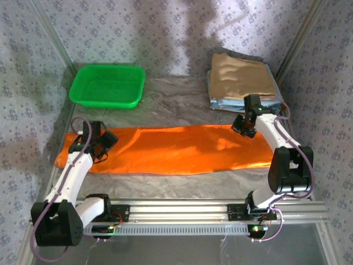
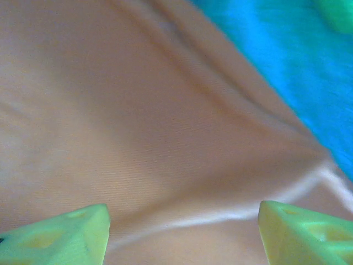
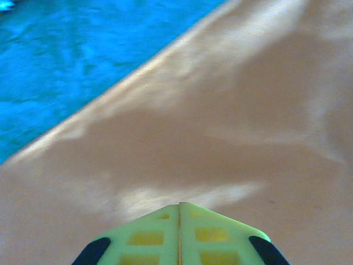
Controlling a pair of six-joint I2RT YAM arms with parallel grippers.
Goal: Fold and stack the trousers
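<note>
trousers, bright orange, lie spread flat across the middle of the counter as one long band running from the left side to the right, with shallow creases along the length and the left end reaching out past the left arm. the left claw sits low over the left end of the cloth; in the left wrist view its two green fingers stand well apart at the bottom corners, with smooth fabric and a few soft ridges between them and nothing held. the right claw is at the far edge of the trousers near their right end, just in front of the folded stack; in the right wrist view its fingertips are pressed together along a thin seam, pointing at the cloth, whose edge runs diagonally across the frame against the counter surface, which looks blue there. whether any cloth is pinched between those tips cannot be told. a green basket sits at the far left of the counter, apart from the trousers. at the far right a tan folded garment rests on top of light blue folded garments.
</note>
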